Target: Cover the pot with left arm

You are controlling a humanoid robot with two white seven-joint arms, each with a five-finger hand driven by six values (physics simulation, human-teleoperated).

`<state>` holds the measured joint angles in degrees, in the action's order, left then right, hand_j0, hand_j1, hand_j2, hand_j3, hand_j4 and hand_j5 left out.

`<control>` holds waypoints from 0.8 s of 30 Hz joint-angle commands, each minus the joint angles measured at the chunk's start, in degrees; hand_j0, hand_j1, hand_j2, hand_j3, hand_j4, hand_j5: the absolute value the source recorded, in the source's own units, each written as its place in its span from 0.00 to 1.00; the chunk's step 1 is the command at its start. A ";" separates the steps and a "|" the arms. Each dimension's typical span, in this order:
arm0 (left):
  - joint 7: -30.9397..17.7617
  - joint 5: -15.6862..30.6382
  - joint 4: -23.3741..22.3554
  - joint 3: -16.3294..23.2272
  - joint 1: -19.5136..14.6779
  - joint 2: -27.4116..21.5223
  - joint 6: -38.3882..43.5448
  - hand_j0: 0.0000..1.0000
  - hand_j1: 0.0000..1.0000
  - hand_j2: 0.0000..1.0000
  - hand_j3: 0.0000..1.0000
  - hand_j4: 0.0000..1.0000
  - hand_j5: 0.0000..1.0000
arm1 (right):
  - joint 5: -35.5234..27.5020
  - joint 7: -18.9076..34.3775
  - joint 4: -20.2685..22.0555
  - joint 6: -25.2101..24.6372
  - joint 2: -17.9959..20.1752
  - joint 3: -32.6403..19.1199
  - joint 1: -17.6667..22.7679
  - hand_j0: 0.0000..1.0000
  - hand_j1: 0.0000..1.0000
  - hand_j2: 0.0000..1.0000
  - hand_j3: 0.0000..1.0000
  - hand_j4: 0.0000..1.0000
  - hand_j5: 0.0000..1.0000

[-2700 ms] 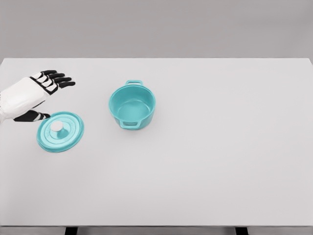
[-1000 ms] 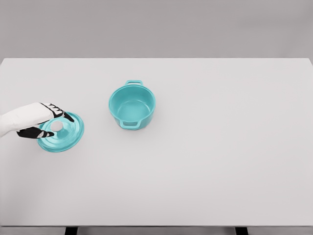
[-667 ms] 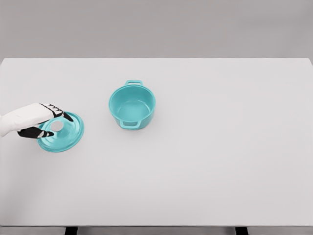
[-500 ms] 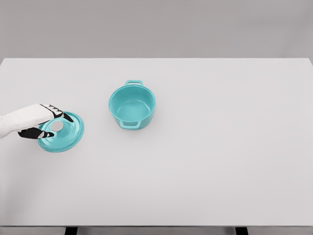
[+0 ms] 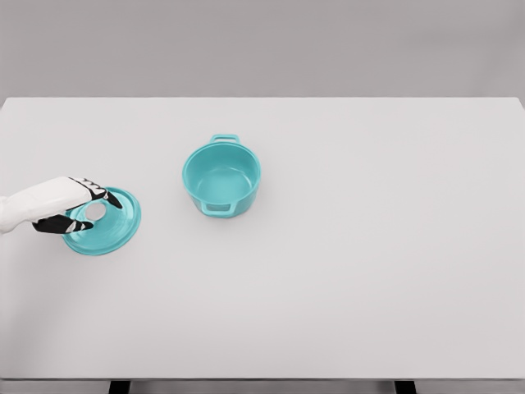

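Note:
A teal pot (image 5: 221, 179) stands open and upright left of the table's middle, with one handle toward the back and one toward me. Its teal lid (image 5: 102, 222) lies flat on the table to the left, with a pale round knob (image 5: 96, 212) on top. My left hand (image 5: 92, 211) reaches in from the left edge at the lid's far-left side. Its black fingers (image 5: 107, 196) curl over the far side of the knob, the thumb (image 5: 67, 224) presses in on the near side, and they close on it. The lid still rests on the table.
The white table (image 5: 369, 246) stretches wide to the right and front of the pot. About a hand's width of bare tabletop separates the lid from the pot.
The left hand came down from behind the lid onto its knob and its fingers curled in around it. Over the last second it barely shifted. Lid and pot have not moved.

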<state>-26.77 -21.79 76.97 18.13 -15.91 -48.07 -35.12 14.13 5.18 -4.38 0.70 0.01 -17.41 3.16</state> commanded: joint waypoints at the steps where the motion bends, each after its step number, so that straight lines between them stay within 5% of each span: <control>1: 0.05 0.26 -0.07 -0.02 0.00 -0.01 0.12 0.66 0.66 0.66 0.66 0.66 0.66 | -0.07 0.01 -0.02 0.00 -0.01 0.01 0.00 1.00 1.00 1.00 1.00 1.00 1.00; 24: 0.05 0.52 0.46 -0.11 0.09 -0.09 0.12 0.51 0.51 0.51 0.51 0.51 0.51 | 0.02 0.01 -0.02 0.00 -0.01 0.01 0.00 1.00 1.00 1.00 1.00 1.00 1.00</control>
<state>-26.74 -21.74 77.21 18.06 -15.82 -48.06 -35.12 14.13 5.18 -4.37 0.70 0.01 -17.41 3.16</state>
